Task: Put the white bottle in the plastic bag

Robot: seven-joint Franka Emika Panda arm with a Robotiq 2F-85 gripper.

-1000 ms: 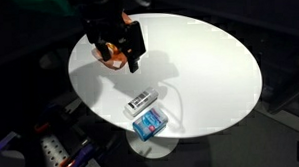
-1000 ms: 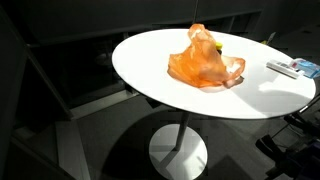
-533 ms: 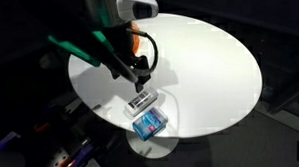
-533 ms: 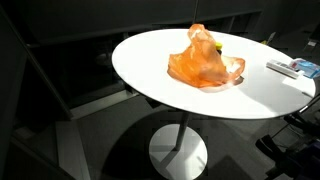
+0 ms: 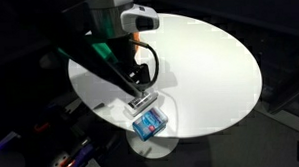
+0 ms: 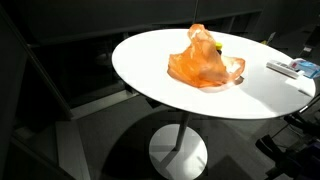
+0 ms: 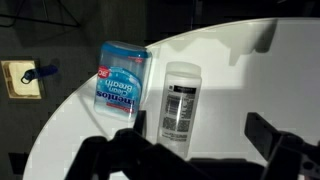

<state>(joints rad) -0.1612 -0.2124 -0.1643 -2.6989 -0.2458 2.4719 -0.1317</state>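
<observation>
Wrist view: the bottle (image 7: 180, 100) lies flat on the table (image 7: 235, 60), barcode label up, long axis running 12 to 6 o'clock.
Gripper: the gripper (image 7: 200, 150) is spread wide with nothing in it. One dark finger (image 7: 128, 142) is at the bottle's 7 o'clock, the other off at 4 o'clock. The bottle's near end sits between them, closer to the 7 o'clock one.
Contact: neither finger touches the bottle.
Box: the blue box (image 7: 120, 80) is at the bottle's 10 o'clock, just beside it, printed face up.
Exterior view, arm side: the arm (image 5: 106, 45) comes in from 11 o'clock. The gripper (image 5: 140, 91) is low over the bottle (image 5: 142, 103). The box (image 5: 149, 124) is at the bottle's 5 o'clock. Both sit near the table (image 5: 214, 71) rim at 6 o'clock.
Bag: the orange see-through bag (image 6: 205, 62) is crumpled and standing up near the table (image 6: 150, 70) middle, with something yellow (image 6: 214, 44) showing at its top.
Bottle vs bag: the bottle (image 6: 283, 68) is on the tabletop at the bag's 3 o'clock, well apart from it and near the rim, so it is not in the bag. The box (image 6: 306, 68) is just past it at the picture edge.
Table: round, white, on a single pedestal (image 6: 180, 135). The surroundings are dark.
</observation>
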